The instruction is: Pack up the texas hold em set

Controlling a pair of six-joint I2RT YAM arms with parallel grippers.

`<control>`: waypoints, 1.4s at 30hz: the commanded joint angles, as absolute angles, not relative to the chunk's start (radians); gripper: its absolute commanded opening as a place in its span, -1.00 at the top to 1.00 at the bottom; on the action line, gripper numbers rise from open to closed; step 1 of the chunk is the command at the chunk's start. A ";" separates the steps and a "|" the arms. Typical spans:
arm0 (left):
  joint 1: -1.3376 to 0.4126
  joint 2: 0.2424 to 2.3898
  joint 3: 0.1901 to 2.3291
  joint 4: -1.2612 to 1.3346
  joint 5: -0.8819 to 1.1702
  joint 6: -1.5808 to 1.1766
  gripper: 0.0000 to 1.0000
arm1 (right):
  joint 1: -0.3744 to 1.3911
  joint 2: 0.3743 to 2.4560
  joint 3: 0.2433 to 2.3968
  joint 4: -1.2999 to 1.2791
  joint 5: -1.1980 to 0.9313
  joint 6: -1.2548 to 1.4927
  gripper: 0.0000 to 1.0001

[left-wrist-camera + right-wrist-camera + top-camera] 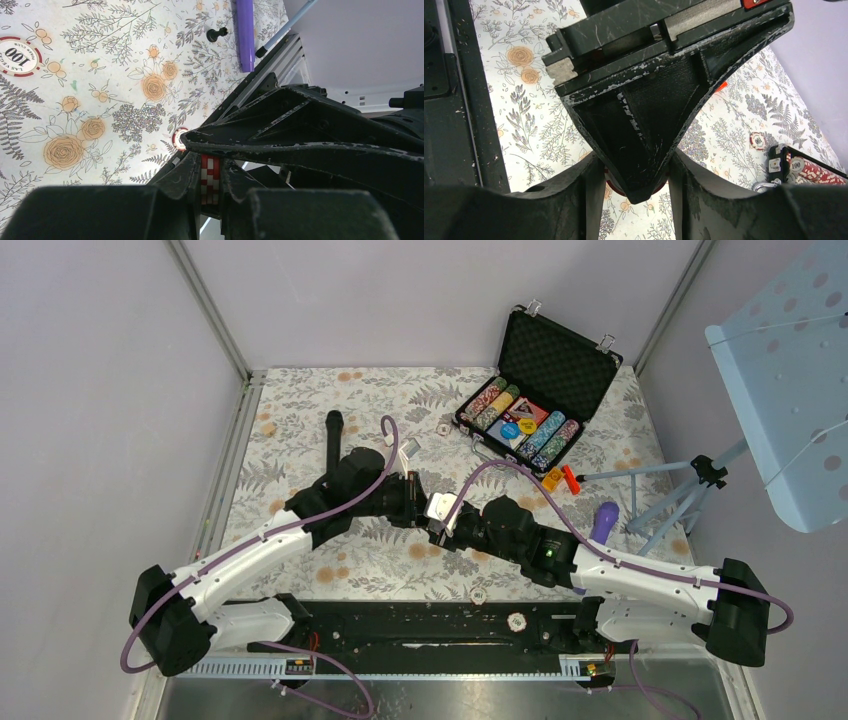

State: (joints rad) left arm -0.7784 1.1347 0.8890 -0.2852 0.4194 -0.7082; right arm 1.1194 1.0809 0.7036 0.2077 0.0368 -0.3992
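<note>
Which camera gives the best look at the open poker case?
The top external view: the case sits whole, lid up, chips in rows. The right wrist view catches only one corner with chips; the left wrist view shows none.

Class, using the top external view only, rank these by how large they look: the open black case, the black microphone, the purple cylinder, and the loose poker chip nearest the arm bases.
1. open black case
2. microphone, though its near end is hidden
3. purple cylinder
4. loose poker chip
</note>
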 commanded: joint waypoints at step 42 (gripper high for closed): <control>-0.676 1.116 0.820 -0.053 0.575 -0.787 1.00 | 1.123 0.744 0.564 0.176 0.004 -0.406 -0.61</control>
